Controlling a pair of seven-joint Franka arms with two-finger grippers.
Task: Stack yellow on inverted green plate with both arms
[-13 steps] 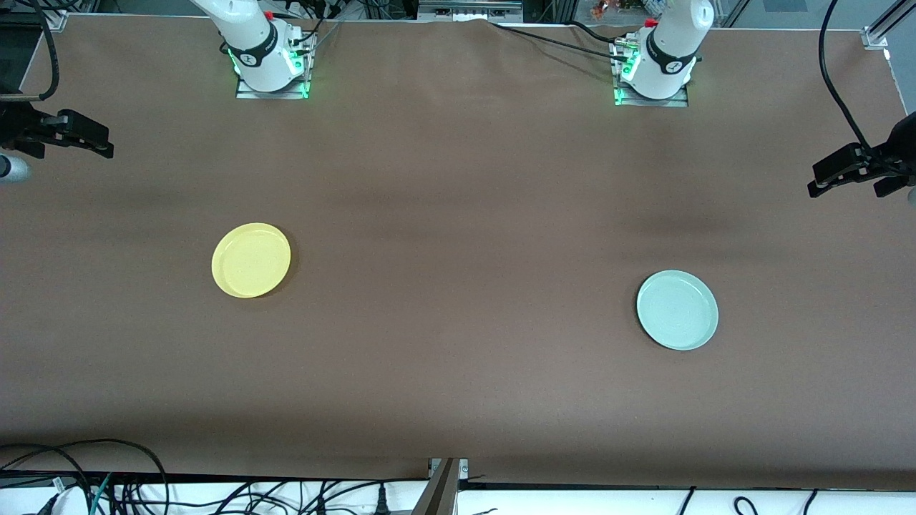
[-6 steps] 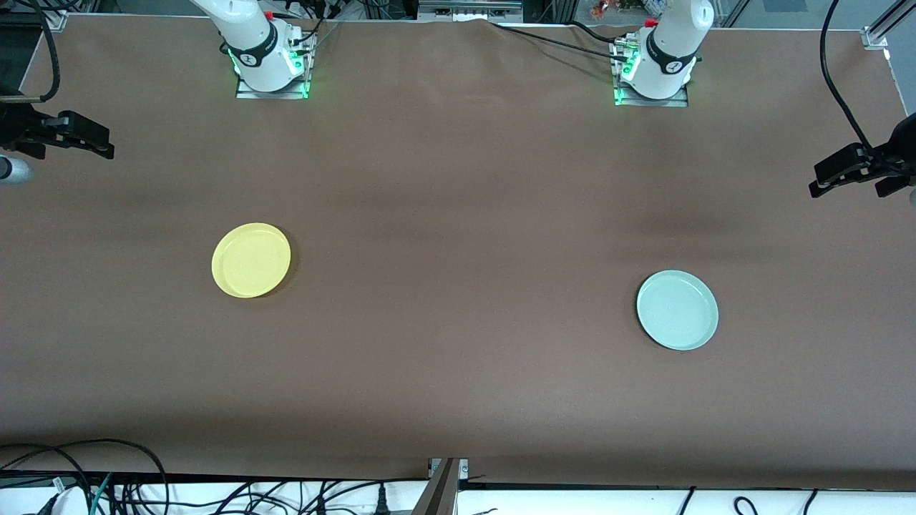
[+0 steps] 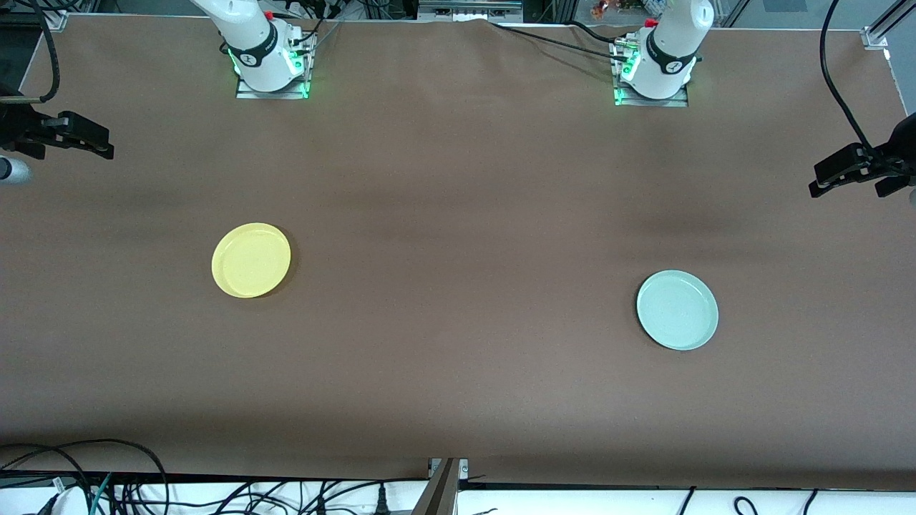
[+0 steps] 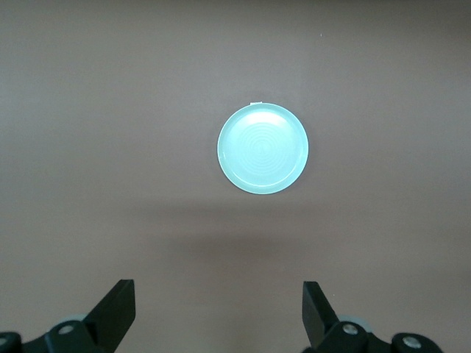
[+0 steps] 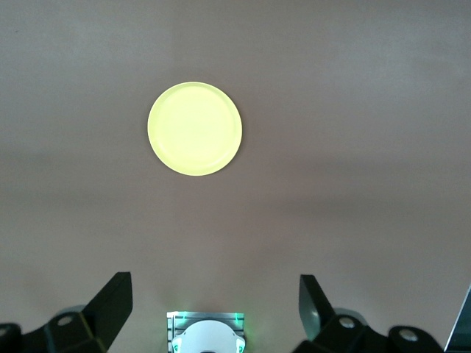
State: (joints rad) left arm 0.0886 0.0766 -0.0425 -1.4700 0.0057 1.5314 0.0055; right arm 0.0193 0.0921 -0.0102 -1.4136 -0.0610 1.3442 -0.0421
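Observation:
The yellow plate (image 3: 251, 260) lies rim up on the brown table toward the right arm's end; it also shows in the right wrist view (image 5: 195, 129). The pale mint-green plate (image 3: 677, 310) lies toward the left arm's end, slightly nearer the front camera; in the left wrist view (image 4: 263, 148) faint concentric rings show on its upward face. My right gripper (image 3: 96, 143) hangs high over the table's edge at the right arm's end, open and empty (image 5: 215, 290). My left gripper (image 3: 823, 179) hangs high over the table's edge at the left arm's end, open and empty (image 4: 219, 298). Both are well clear of the plates.
The brown table (image 3: 458, 214) is bare between the two plates. The arm bases (image 3: 268, 61) (image 3: 655, 68) stand along the edge farthest from the front camera. The right arm's base (image 5: 204, 334) shows between the right gripper's fingers. Cables (image 3: 107, 486) lie off the table's near edge.

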